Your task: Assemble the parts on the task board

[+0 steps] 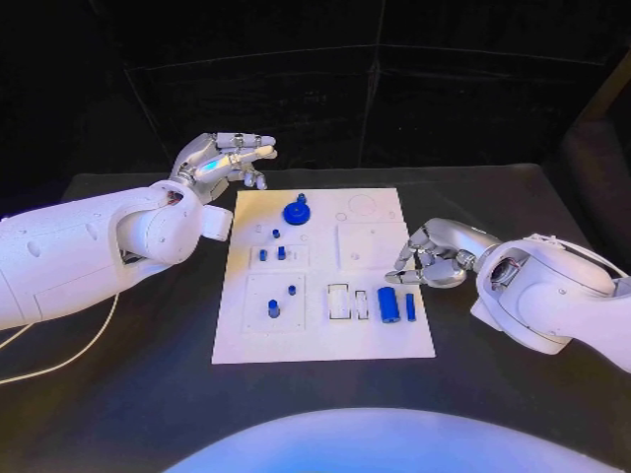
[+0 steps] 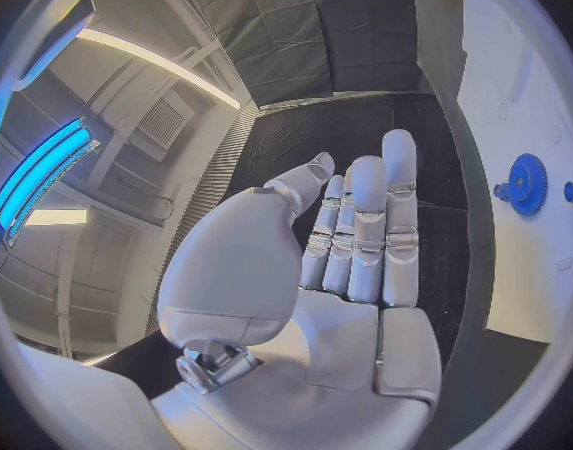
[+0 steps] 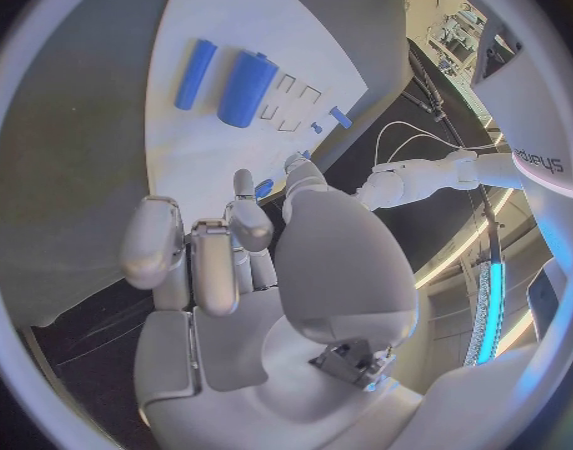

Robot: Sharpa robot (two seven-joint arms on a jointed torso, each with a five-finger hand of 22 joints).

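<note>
Black table (image 1: 145,394) carries the task board (image 1: 322,340). Right hand (image 1: 430,261), fingers curled on nothing, should approach the thick blue cylinder (image 1: 386,304) slowly. Left hand (image 1: 228,158) waits, fingers close together and empty.

Head camera looks down on task board (image 1: 322,335); both wrist cameras close behind own hands, sharing board

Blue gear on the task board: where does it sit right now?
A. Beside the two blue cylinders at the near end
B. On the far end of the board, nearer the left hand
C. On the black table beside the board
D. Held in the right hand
B. The blue gear rests on the far end of the task board, close to the left hand, which holds nothing.
</note>
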